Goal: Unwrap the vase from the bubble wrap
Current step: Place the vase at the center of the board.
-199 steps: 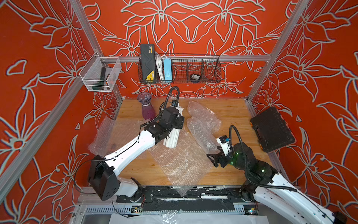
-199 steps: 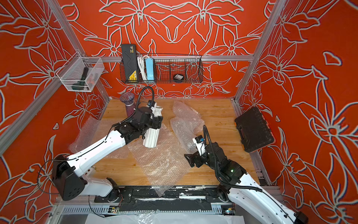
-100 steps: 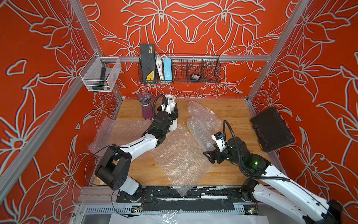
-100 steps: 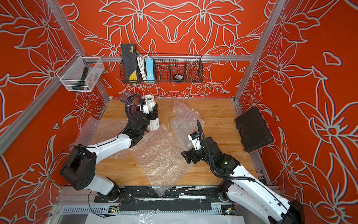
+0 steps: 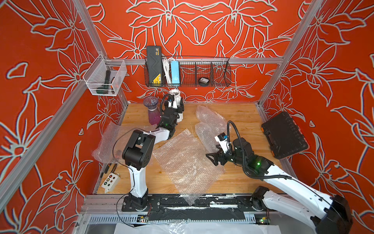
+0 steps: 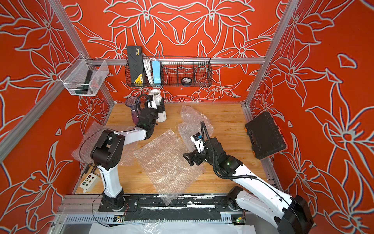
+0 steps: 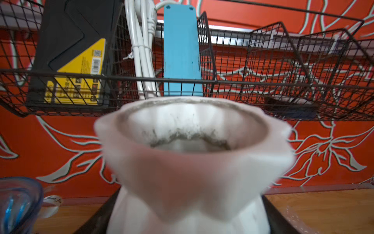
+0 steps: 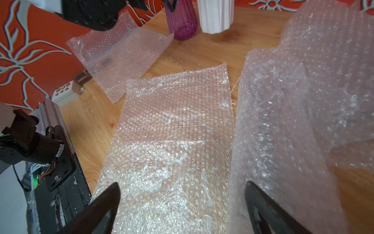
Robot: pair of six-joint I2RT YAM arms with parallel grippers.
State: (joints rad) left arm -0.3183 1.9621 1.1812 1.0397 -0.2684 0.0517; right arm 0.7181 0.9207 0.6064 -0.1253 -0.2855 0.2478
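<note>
the white vase (image 5: 175, 95) stands upright at the back of the table (image 5: 242, 119), just beside the purple vase (image 5: 152, 113), and it is bare of any wrap. the left end effector (image 5: 177, 108) is clamped on its ribbed body. in the left wrist view a dark finger (image 7: 273, 218) shows on each side, tight against the white. whether its foot is down on the wood or a shade above it, i cannot tell. the spot makes sense — at the back edge next to the other vase, it is out of the loose plastic.

the bubble wrap (image 5: 186, 162) lies off the vase in separate sheets. the flat sheet in the middle runs over the front edge of the table. a crumpled pair (image 5: 210, 125) sits toward the right rear, and another sheet (image 5: 110, 141) lies by the left wall. none of them is around the white vase.

the right end effector (image 8: 182, 188) hangs low where the flat sheet meets the crumpled pair, jaws wide apart and holding nothing — probably waiting clear of the vases.

the unwrapping looks done for this vase. what seems left is to let go without knocking the tall white vase into the purple one.
</note>
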